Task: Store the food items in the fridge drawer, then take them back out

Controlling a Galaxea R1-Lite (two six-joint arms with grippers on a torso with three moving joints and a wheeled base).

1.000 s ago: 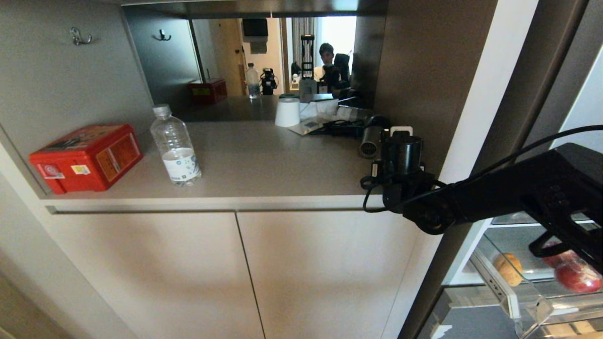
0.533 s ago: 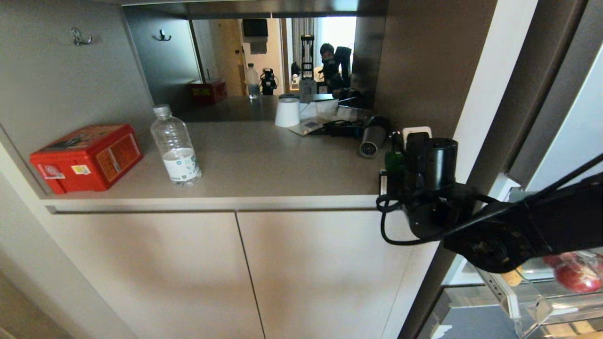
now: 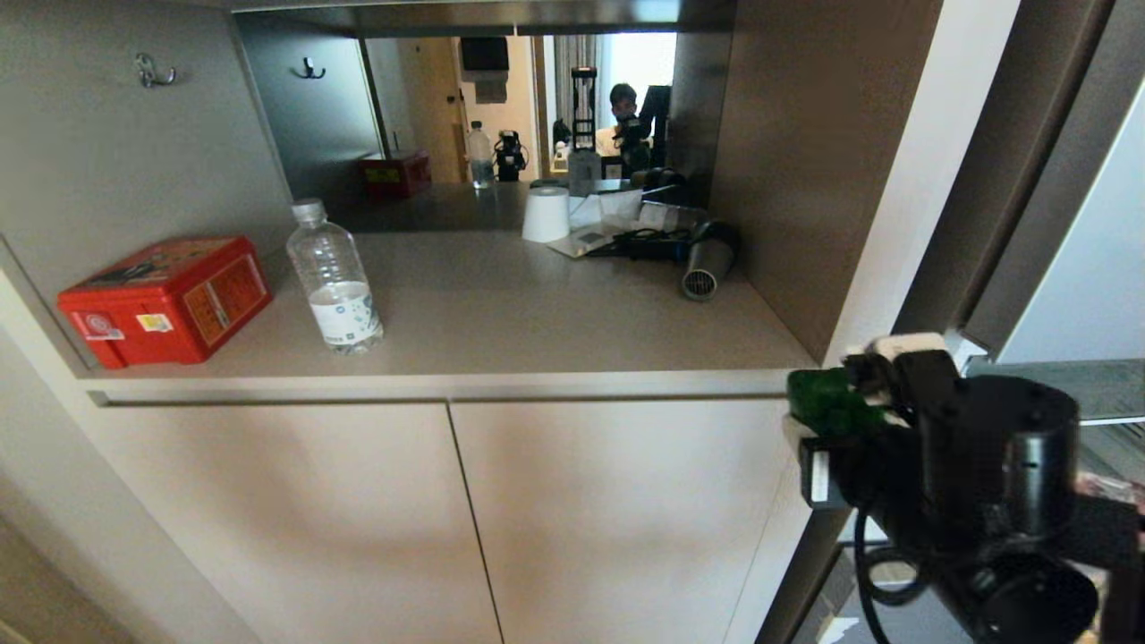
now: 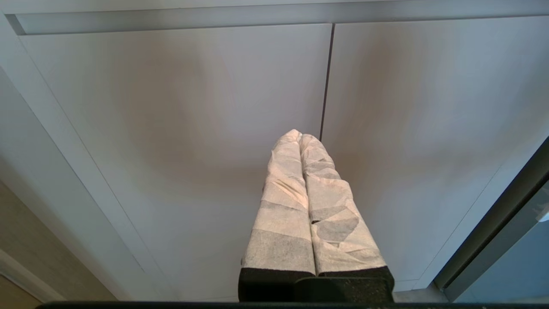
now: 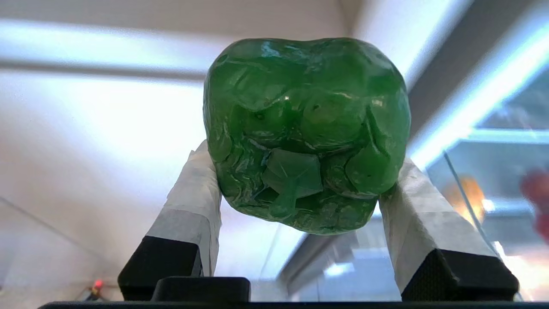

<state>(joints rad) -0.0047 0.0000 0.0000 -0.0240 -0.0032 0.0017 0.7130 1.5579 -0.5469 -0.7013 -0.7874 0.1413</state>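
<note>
Pepper (image 5: 306, 128) sits clamped between your right gripper (image 5: 300, 193)'s taped fingers (image 5: 193, 189), held in the air beside the counter (image 3: 501, 304)'s right edge, in front of the fridge. Your left gripper (image 4: 302, 141) is pressed closed, pointing at the cabinet doors (image 4: 171, 107).

A grey-beige counter (image 3: 501, 313) is set in a recessed niche above two flat cabinet doors (image 3: 447, 519). A mirror (image 3: 501, 116) is mounted at 12 o'clock, in which a bright window is reflected. One wall hook is fixed at 11 o'clock.
</note>
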